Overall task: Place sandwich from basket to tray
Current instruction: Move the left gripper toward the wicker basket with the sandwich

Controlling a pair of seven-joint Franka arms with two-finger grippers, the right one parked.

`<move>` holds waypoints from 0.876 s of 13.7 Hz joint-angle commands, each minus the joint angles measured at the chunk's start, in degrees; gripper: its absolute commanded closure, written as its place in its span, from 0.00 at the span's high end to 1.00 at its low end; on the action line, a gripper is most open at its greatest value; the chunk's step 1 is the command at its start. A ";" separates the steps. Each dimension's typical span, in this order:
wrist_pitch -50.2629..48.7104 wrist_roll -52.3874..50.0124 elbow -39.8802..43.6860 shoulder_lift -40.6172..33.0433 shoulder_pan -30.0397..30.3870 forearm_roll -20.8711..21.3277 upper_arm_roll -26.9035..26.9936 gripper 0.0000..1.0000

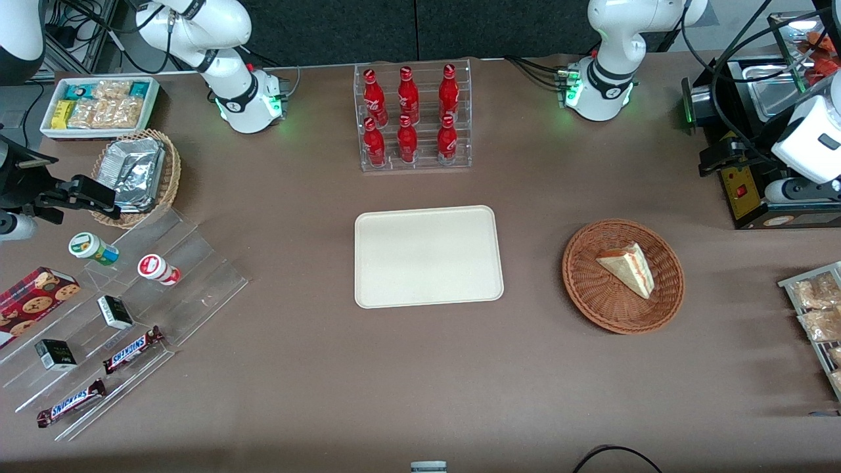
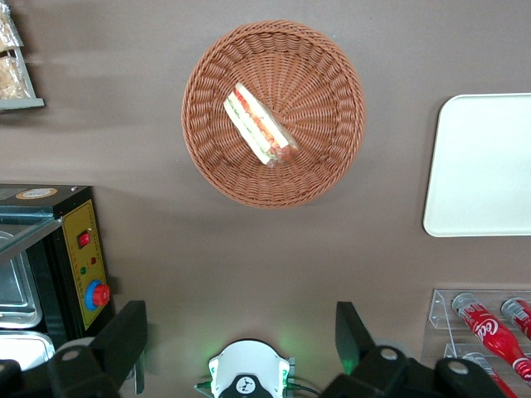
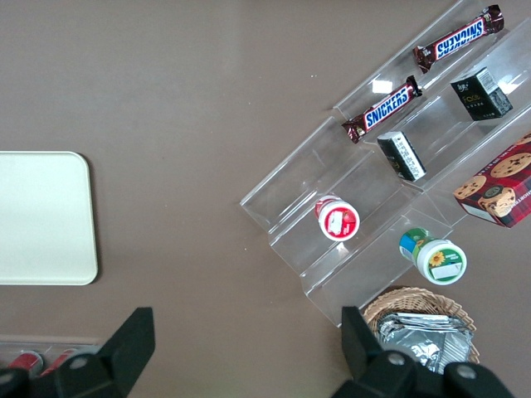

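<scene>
Brown tabletop; our gripper [image 2: 241, 332] hangs wide open, high above; the sandwich [image 2: 259, 124] lies diagonally in the basket [image 2: 332, 149] below us.

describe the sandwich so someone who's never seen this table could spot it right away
Start at the cream tray mid-table, then look toward the working arm's end to the round reddish-brown basket. The sandwich lies in it: a pale triangular wedge with red-orange filling, the only thing in that basket. The open end effector hangs high above, apart from it.
</scene>
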 commanded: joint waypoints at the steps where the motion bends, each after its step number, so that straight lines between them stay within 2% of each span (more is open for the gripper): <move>1: -0.67 0.49 -0.42 -0.98 -0.44 0.41 0.90 1.00; 5: 0.20 0.57 -3.73 -1.07 -0.44 0.67 0.90 1.00; 9: 8.09 -0.91 -11.91 -1.95 -0.44 1.81 0.99 1.00; 12: 15.99 -7.93 -18.67 -2.04 -0.44 2.08 0.90 1.00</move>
